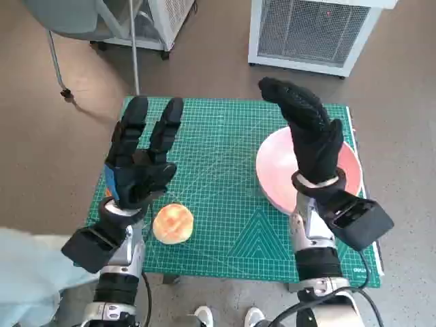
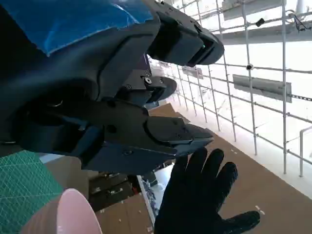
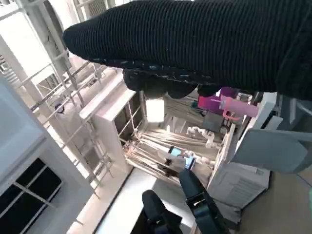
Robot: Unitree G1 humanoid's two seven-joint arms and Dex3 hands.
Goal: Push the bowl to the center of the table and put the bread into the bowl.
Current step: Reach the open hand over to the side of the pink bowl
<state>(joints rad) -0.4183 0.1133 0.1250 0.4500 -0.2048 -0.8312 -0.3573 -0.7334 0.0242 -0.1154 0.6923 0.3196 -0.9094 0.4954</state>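
A pink bowl (image 1: pixel 272 170) sits on the right side of the green cutting mat (image 1: pixel 225 177); its rim (image 2: pixel 73 209) also shows in the left wrist view. A round golden bread roll (image 1: pixel 173 223) lies near the mat's front left. My left hand (image 1: pixel 139 160) is raised above the mat's left part, fingers spread, holding nothing, just beyond the roll. My right hand (image 1: pixel 310 133) in its black glove is lifted over the bowl, fingers apart and empty, hiding the bowl's middle. The gloved right hand (image 2: pixel 200 200) appears in the left wrist view too.
A white slatted unit (image 1: pixel 313 30) stands on the floor beyond the table. A grey chair (image 1: pixel 75 20) with a metal leg is at the far left. Someone's shoes (image 1: pixel 228 317) show below the table's front edge. A pale sleeve (image 1: pixel 24 272) lies at the lower left.
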